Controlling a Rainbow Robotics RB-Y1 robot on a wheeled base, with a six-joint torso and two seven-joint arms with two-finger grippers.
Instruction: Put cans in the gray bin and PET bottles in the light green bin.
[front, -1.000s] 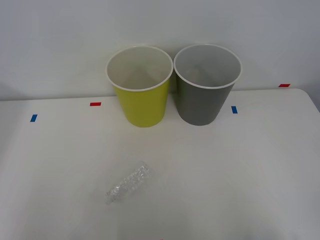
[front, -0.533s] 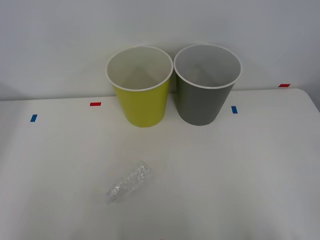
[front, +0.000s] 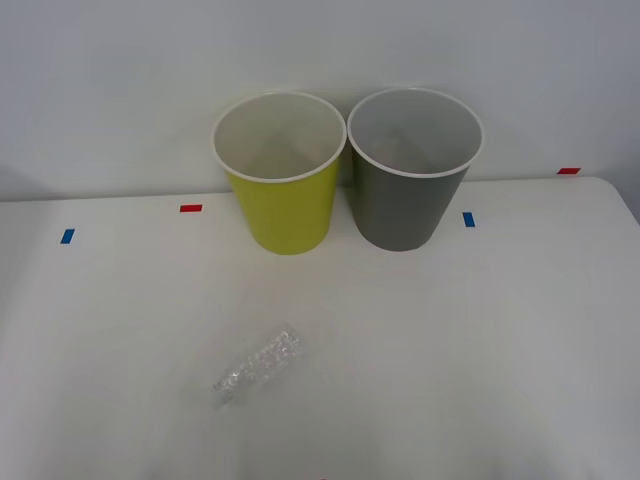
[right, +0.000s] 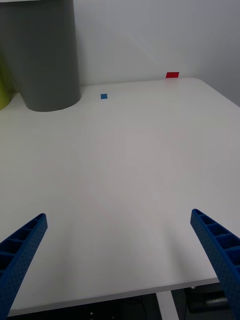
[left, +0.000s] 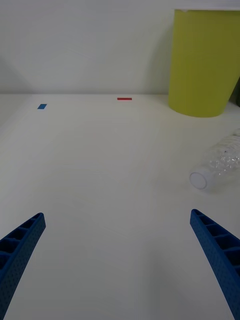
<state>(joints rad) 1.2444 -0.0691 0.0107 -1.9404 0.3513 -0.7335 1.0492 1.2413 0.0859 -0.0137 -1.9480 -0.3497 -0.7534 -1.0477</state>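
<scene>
Nothing is sorted yet, as far as you can see: the clear plastic bottle (front: 257, 364) lies on its side on the white table (front: 480, 340), untouched, well in front of both bins and on your robot's left half. The light green bin (front: 280, 172) and the gray bin (front: 414, 168) stand upright side by side at the far edge, nearly touching; what shows of their insides looks empty, though the bottoms are partly hidden. No can is visible on the table, so the bottle looks like the one job left: pick it up and drop it in the green bin. The bottle's long axis runs on a diagonal in the front view, from near-left to far-right, roughly toward the gray bin. In the left wrist view its round end, apparently the white cap, faces back toward the camera, the body trailing away toward the far right. Your left gripper (left: 120, 265) hovers low over the table with its blue fingers spread wide, holding nothing; the bottle sits near one fingertip but off to the side. Your right gripper (right: 120, 265) hangs over bare table on the gray bin's side, fingers likewise wide apart and empty. Small red and blue tape marks dot the tabletop.
</scene>
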